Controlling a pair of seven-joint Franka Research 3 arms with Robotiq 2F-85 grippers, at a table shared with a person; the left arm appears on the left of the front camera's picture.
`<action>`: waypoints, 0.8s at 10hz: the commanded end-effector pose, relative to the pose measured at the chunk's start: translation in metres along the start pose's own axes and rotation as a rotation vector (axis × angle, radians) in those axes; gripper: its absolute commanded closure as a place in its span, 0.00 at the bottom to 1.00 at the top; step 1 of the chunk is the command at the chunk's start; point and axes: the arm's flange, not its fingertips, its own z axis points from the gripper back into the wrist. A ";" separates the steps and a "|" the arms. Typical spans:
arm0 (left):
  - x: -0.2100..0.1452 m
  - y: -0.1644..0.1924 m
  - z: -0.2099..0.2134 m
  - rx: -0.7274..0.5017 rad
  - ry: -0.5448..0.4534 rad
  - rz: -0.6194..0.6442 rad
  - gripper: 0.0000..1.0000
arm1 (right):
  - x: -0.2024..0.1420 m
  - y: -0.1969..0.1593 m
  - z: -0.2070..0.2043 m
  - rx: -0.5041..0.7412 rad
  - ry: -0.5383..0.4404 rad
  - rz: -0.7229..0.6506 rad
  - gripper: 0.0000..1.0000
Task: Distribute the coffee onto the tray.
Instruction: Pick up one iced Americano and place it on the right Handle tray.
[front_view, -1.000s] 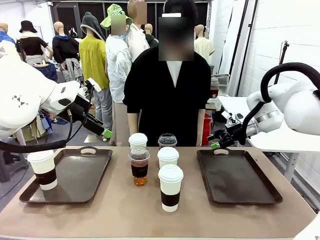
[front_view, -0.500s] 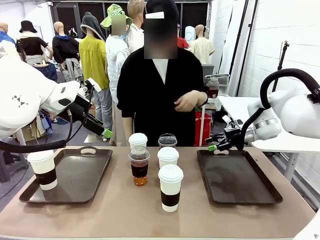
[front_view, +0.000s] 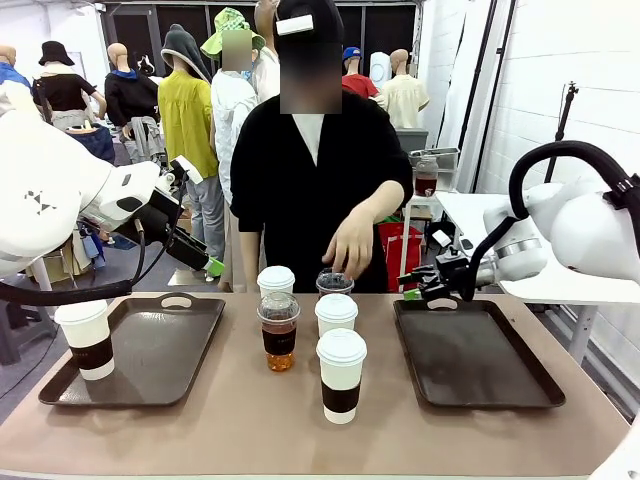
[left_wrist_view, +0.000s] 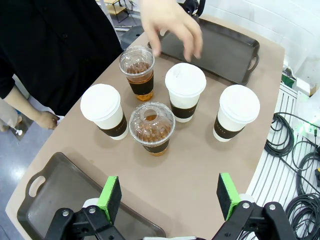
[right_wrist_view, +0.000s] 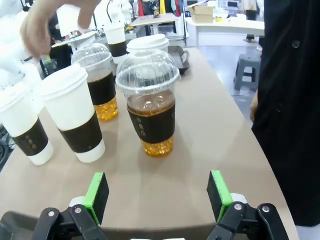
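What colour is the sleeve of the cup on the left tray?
Dark brown sleeve; clearest in front view.

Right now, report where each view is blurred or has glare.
Front view: evenly lit and sharp, only the person's hand slightly smeared. Left wrist view: that hand is motion-blurred. Right wrist view: hand blurred, bright glints on the lid of the nearest clear cup.

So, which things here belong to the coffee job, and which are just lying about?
Job: lidded paper cup standing on the left tray; three lidded paper cups and two dome-lidded cups of brown drink mid-table; right tray.
Lying about: black cables; grey stool.
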 end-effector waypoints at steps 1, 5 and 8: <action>-0.001 0.001 0.000 -0.007 -0.004 0.003 0.00 | 0.000 -0.014 -0.027 0.021 -0.012 -0.007 0.00; -0.001 0.001 0.000 -0.007 -0.004 0.003 0.00 | 0.002 -0.020 -0.072 0.101 -0.004 -0.009 0.00; -0.001 0.001 0.000 -0.007 -0.004 0.003 0.00 | 0.003 -0.014 -0.050 0.062 -0.039 -0.008 0.00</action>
